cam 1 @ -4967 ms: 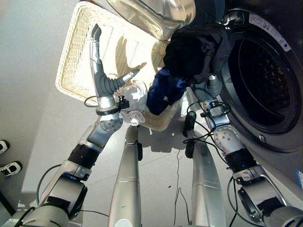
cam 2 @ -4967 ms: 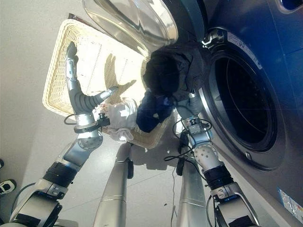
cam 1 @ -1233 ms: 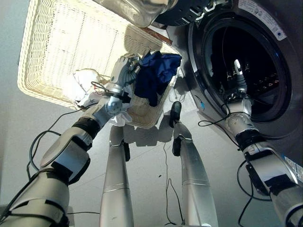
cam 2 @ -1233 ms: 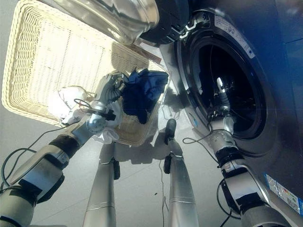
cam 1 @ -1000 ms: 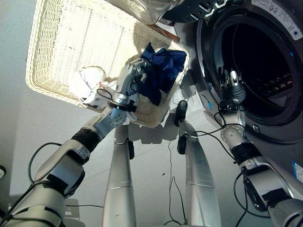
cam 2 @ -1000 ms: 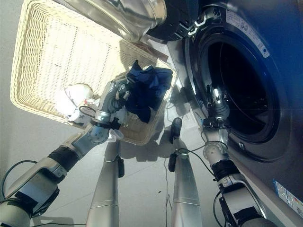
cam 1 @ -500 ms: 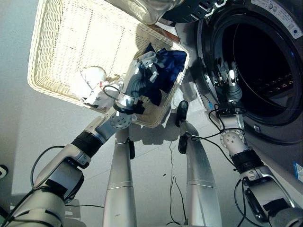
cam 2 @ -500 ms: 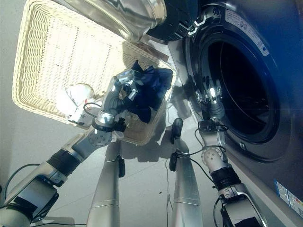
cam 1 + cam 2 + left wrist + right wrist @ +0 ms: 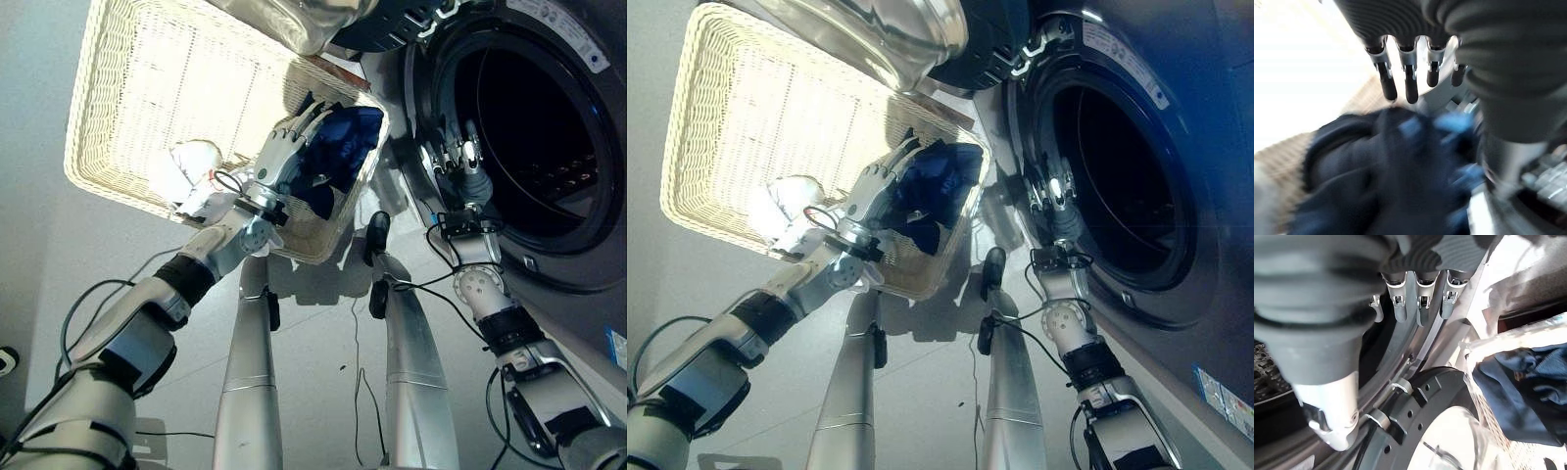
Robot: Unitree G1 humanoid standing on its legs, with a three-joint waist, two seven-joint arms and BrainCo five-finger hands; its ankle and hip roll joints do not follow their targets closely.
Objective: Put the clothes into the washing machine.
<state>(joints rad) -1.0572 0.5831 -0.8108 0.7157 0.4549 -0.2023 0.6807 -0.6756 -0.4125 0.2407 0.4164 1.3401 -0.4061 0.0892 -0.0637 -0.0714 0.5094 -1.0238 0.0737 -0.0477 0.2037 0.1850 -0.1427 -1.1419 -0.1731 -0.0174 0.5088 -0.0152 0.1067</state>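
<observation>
A dark blue garment (image 9: 341, 155) lies bunched in the near corner of the wicker basket (image 9: 147, 88), beside the washing machine. My left hand (image 9: 282, 155) hovers over the garment's edge, open, its fingers (image 9: 1406, 78) straight above the blue cloth (image 9: 1391, 166). A white cloth (image 9: 188, 168) hangs over the basket's near rim, left of that hand. My right hand (image 9: 457, 162) is open and holds nothing. It is at the left rim of the machine's round opening (image 9: 534, 117), fingers (image 9: 1418, 301) pointing along the rim.
The machine's glass door (image 9: 892, 34) stands swung open above the basket's far side. The door's dark perforated frame (image 9: 1415, 421) is close under my right hand. Grey floor (image 9: 39, 245) surrounds the basket.
The dark clothes my right hand held five seconds ago are gone, and it has drawn back from the drum to the rim. My left hand's fingers have straightened over the blue garment.
</observation>
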